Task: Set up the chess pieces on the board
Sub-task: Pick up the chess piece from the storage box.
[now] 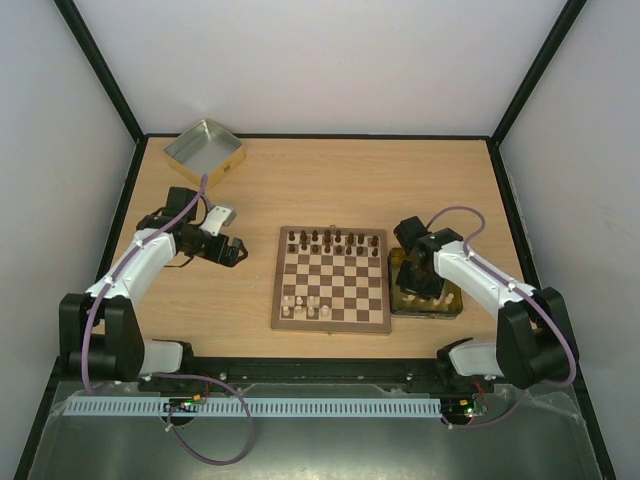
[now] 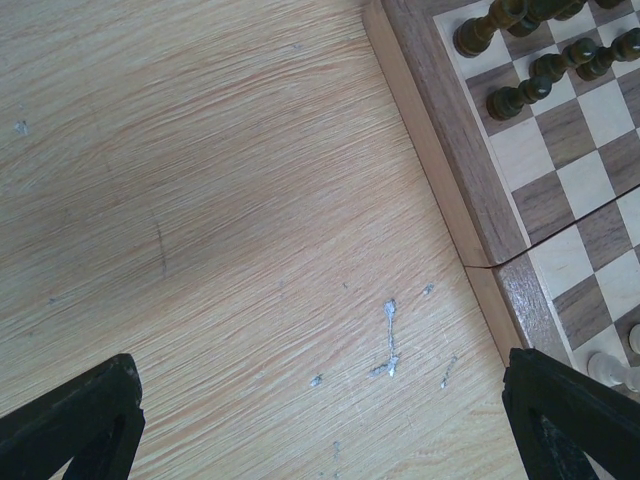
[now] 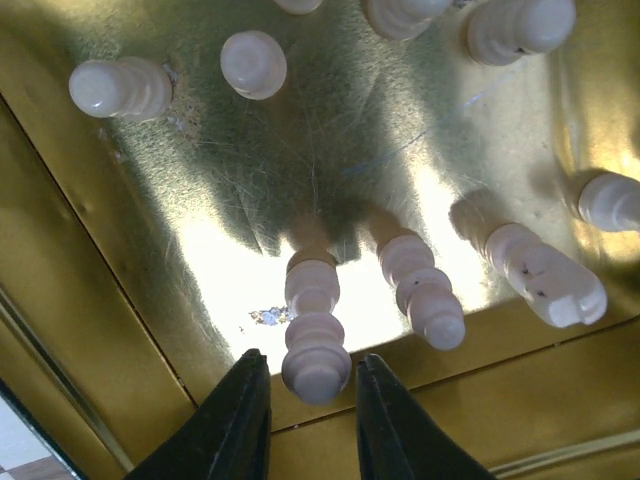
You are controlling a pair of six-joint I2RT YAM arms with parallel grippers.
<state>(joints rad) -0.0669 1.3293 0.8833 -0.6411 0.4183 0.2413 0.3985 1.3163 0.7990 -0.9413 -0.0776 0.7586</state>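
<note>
You are looking at a square wooden chessboard (image 1: 331, 285) wearing cream-and-brown checks inside a brown frame, small dark brown wooden chessmen (image 2: 518, 98), pale cream wooden chessmen (image 3: 316, 335), a shallow gold-toned metal tin (image 3: 110, 260), and a light wood-grain tabletop (image 2: 200, 200).

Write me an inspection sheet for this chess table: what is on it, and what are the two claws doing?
Surface: wooden table, a few pale marks left of the board.
Job's things: board centred; dark pieces on its far rows; a few pale pieces at its near left; more in a gold tin to its right.
Clutter: metal tin tray, far left, nothing seen inside.
Grippers: left gripper open over bare table; right gripper in the gold tin, fingers flanking one pale piece, grip unconfirmed.
Cables: purple cables along both arms, clear of the board.
Surroundings: white walls, black frame.
</note>
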